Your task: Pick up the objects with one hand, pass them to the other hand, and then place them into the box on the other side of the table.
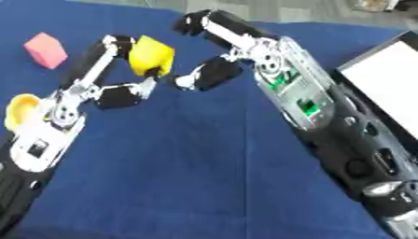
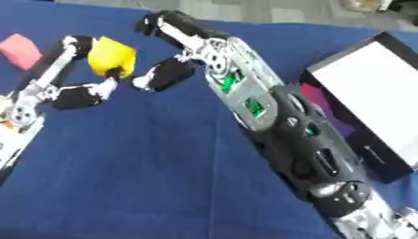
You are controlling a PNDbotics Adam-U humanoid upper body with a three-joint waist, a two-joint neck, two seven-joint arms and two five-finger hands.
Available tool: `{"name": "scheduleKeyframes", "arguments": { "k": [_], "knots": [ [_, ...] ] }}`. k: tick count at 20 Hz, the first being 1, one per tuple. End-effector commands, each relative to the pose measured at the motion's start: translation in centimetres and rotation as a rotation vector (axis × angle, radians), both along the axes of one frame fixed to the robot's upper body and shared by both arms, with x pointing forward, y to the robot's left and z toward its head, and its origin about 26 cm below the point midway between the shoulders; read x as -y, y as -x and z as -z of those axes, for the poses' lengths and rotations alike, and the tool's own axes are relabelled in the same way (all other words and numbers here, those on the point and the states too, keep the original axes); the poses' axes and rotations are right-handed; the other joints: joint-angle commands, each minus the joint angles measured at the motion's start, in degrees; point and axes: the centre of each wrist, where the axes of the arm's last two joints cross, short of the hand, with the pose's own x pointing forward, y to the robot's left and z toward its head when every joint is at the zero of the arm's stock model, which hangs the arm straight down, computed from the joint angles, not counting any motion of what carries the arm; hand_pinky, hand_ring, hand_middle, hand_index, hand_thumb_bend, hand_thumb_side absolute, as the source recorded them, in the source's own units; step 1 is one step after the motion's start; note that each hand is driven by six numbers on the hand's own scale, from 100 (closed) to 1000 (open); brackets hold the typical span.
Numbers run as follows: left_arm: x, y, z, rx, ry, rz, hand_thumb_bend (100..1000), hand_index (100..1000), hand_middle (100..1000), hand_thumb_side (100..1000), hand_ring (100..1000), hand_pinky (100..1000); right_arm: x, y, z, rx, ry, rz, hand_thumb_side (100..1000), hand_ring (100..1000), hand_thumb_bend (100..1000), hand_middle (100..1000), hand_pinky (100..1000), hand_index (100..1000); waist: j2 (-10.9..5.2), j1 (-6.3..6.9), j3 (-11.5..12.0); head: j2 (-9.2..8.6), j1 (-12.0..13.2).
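Yellow and blocky, the small object (image 1: 152,56) sits in the upper left of the frame, pinched between the fingers and thumb of the left hand (image 1: 98,88) above the blue bench (image 1: 188,177). It looks light and rigid, probably smooth, so its flat opposite faces seem the safest hold. Just right of it, the right hand (image 1: 245,51) has fingers spread, nearly touching it.

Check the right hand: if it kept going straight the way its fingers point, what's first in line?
Probably the yellow block, pinched by the left hand. The right hand points left toward it, fingers open; the depth gap is unclear.
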Motion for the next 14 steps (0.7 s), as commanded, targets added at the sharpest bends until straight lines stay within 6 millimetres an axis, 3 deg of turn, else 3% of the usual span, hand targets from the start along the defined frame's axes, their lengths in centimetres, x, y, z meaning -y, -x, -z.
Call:
{"name": "scheduleKeyframes", "arguments": {
  "k": [1, 14],
  "knots": [
    [0.16, -0.04, -0.62, 0.03, -0.012, 0.014, 100, 521, 496, 318, 590, 645, -0.38, 0.18, -0.54, -0.022, -0.019, -0.024, 310, 873, 455, 801, 867, 871, -1.6, -0.38, 0.1, 0.4, -0.23],
    [0.84, -0.15, -0.2, 0.03, -0.03, 0.063, 100, 520, 494, 323, 591, 646, -0.64, 0.12, -0.28, -0.167, -0.11, -0.058, 195, 849, 321, 751, 858, 834, -1.23, -0.52, 0.12, 0.75, -0.24]
  ]
}}
